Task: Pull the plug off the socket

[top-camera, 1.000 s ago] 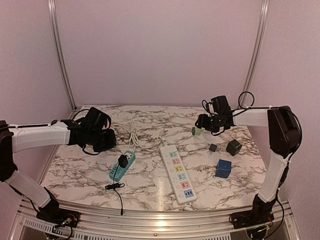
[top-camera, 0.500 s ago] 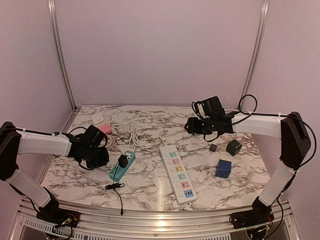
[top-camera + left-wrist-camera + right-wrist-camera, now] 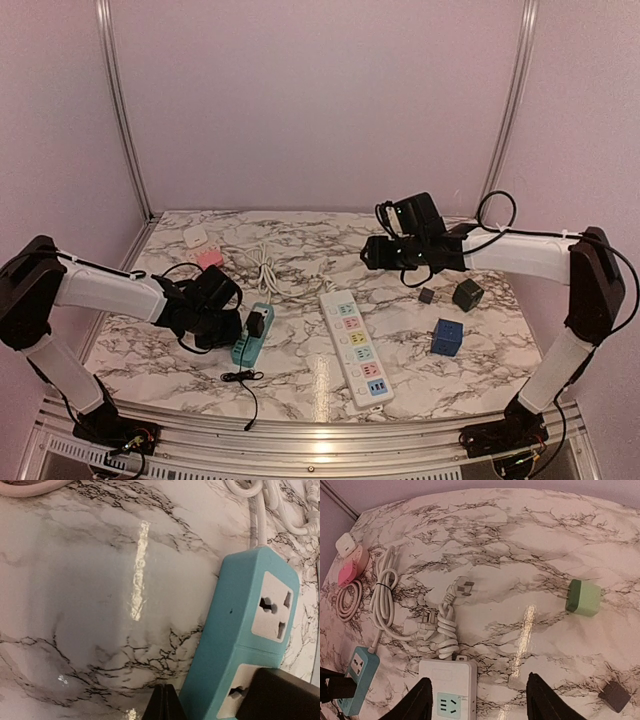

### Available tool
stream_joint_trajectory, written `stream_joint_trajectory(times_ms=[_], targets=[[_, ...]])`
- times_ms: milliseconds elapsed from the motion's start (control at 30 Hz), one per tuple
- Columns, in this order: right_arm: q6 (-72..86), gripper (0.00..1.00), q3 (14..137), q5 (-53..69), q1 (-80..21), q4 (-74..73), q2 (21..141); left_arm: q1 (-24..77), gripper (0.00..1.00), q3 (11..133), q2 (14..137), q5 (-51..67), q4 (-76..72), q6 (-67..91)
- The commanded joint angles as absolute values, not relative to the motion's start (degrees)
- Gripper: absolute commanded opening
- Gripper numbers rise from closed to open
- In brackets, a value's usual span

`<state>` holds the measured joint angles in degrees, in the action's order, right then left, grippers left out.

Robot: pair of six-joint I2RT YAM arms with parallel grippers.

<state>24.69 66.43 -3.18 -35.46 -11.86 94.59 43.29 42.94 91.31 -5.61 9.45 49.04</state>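
Sitting shut beside the teal socket [image 3: 235,630], left pincer [image 3: 163,702]; right pincer [image 3: 480,700] wide, empty.

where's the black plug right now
Top view, left side: the boxy black plug sits in the teal plastic power strip, just right of the left pincer.

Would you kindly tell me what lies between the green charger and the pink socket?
In the right wrist view, coiled white cables and a loose white plug lie between the green charger and the pink socket.
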Motion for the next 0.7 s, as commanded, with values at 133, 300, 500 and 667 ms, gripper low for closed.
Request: stream_joint_trajectory(times_ms=[133, 300, 500, 667], targets=[[25.62, 0.61, 66.44, -4.0, -36.61, -12.66, 95.0, 46.4, 0.0, 47.53, 92.22, -5.56, 10.27, 48.38], [25.49, 0.61, 67.01, -5.09, -38.01, -12.86, 95.54, 46.41, 0.0, 50.35, 91.06, -7.2, 15.19, 47.62], [26.1, 0.61, 66.27, -5.06, -39.46, -10.95, 95.64, 46.61, 0.05, 54.0, 89.19, -8.88, 22.4, 48.8], [26.13, 0.61, 65.19, -3.86, -39.47, -9.22, 95.89, 47.77, 0.24, 58.44, 88.4, -10.73, 27.32, 49.19]])
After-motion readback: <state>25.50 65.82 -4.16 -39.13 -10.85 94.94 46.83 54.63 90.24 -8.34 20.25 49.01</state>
